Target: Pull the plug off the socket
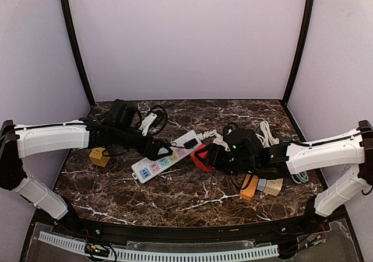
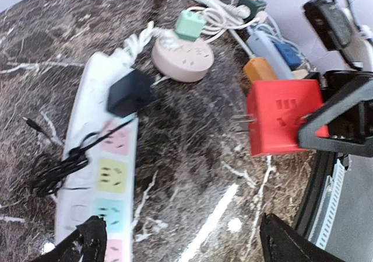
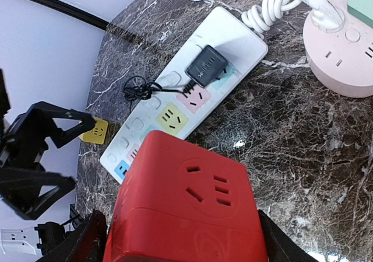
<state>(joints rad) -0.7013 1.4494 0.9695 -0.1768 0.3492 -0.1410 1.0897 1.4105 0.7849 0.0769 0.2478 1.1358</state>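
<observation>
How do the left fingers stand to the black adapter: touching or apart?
Apart. The left wrist view shows bare power strip between the left fingers and the black adapter.

cube (image 3: 186,215) red | strip (image 3: 169,116) white, pastel outlets | plug (image 3: 205,67) apparently black | table (image 3: 291,139) brown, white-veined

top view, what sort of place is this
Probably a robot test booth: blank walls around a marble table, left arm and right arm at its edge, power strip, red adapter.
</observation>
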